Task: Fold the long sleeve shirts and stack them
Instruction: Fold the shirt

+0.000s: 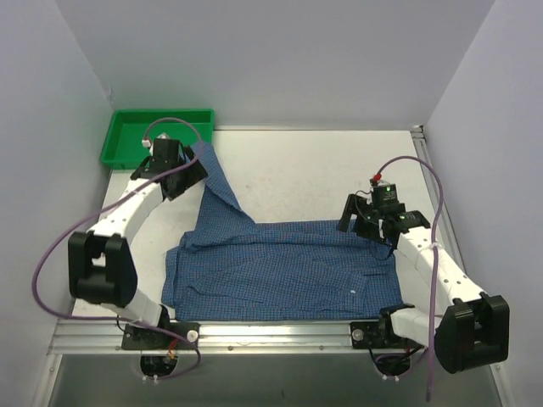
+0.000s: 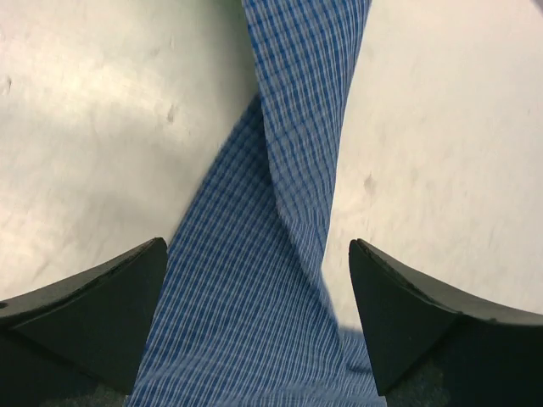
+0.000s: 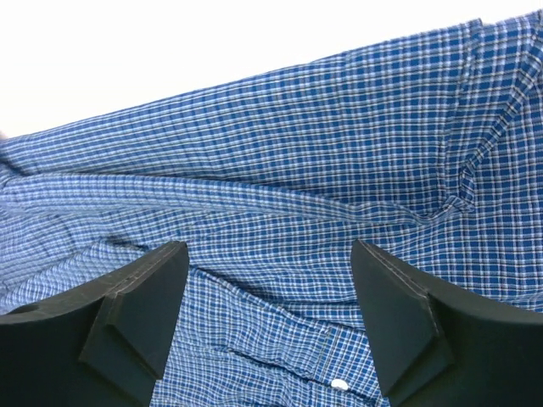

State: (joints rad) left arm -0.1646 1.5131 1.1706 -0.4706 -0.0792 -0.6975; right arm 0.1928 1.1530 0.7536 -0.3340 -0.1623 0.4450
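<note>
The left fingers (image 2: 140,280) stand wide apart, gripping nothing, with the sleeve (image 2: 293,153) of the blue checked shirt (image 1: 280,271) running between them over the worktop (image 2: 102,127). The right fingers (image 3: 157,280) are also spread and empty, the shirt's body lying flat beneath and beyond them.

Overhead camera looks down from behind; both wrist cameras closely face the shirt (image 1: 280,271).
</note>
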